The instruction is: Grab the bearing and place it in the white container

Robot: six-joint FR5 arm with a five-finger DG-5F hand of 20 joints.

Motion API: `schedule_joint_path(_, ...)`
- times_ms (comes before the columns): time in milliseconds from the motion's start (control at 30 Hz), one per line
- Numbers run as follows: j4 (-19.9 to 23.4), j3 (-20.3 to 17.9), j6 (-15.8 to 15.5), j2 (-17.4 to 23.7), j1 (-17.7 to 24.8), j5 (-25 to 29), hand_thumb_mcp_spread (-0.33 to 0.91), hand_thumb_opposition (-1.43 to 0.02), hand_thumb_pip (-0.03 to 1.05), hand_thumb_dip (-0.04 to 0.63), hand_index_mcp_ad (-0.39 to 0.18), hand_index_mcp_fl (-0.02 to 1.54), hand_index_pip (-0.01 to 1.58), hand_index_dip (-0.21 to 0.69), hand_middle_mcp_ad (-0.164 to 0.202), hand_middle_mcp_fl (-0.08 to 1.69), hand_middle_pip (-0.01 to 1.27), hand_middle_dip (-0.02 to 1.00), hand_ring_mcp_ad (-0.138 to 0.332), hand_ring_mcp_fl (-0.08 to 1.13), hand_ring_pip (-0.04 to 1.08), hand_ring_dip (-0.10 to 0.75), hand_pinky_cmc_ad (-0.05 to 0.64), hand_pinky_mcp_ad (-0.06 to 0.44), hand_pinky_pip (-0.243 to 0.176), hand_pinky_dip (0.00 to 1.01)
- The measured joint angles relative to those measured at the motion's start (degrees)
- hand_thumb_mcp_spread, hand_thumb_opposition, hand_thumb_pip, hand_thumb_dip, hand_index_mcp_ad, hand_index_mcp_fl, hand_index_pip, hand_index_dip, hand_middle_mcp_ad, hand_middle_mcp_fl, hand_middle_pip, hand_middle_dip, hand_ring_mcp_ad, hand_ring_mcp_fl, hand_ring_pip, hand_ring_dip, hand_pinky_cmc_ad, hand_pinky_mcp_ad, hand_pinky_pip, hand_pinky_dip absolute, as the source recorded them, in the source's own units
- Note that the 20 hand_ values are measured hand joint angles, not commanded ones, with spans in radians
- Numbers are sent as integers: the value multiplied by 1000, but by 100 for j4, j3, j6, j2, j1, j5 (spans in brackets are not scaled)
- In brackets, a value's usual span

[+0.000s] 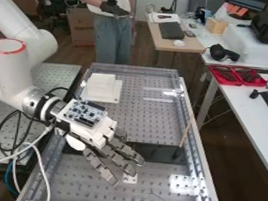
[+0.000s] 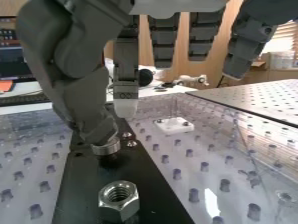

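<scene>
Although the bearing [image 2: 105, 147] is right under the tip of my thumb [image 2: 85, 102], I judge the task to be in its early part, with the reach nearly done and the grasp still to be made. The bearing is on the dark strip [image 2: 83, 185] that crosses the bench [image 1: 58, 183], its upper side partly covered by my thumb; whether the two touch, I cannot tell. My fingers [image 2: 164, 42] are spread and mostly straight, and I see none of them curled round the bearing, so I do not count it as held. The nearest finger hangs beside my thumb with its pale tip pointing down, which looks to me like the start of a pinch that has yet to close. A hex nut [image 2: 120, 198] rests on the same strip, near the bearing, and that is the piece I would take care not to knock or pick by mistake. A small white block [image 2: 174, 126] is off to one side of the strip. What I take for the white container [image 1: 101, 84] is on the bench, well apart from my fingers and nearer the room's far side; I cannot make out its inside from here. So the placing is wholly undone: I have to close on the bearing, lift it off the strip, carry it across, and let it go inside the container without its smooth round side slipping from my grip.
</scene>
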Motion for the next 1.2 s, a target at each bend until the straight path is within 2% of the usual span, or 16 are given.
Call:
schedule_joint_path(167, 68, 15, -190, -36, 0, -77, 384, -897, 682, 286, -79, 24, 1545, 237, 89, 17, 133, 157, 180, -3, 96, 63, 438, 325, -89, 206)
schedule_joint_path(300, 5, 41, -246, -62, 6, -107, 384, -888, 677, 283, -79, 24, 1545, 237, 87, 19, 129, 157, 162, -3, 93, 63, 435, 328, -89, 206)
schedule_joint_path(533, -35, 41, -336, -72, 29, -97, 379, -883, 700, 286, -79, 24, 1545, 237, 87, 19, 129, 157, 164, 0, 94, 63, 438, 326, -89, 206)
schedule_joint_path(1200, -74, 17, -336, -44, 74, -15, 332, -866, 700, 278, -77, 24, 1443, 236, 87, 17, 115, 157, 164, -2, 77, 63, 442, 326, -89, 246)
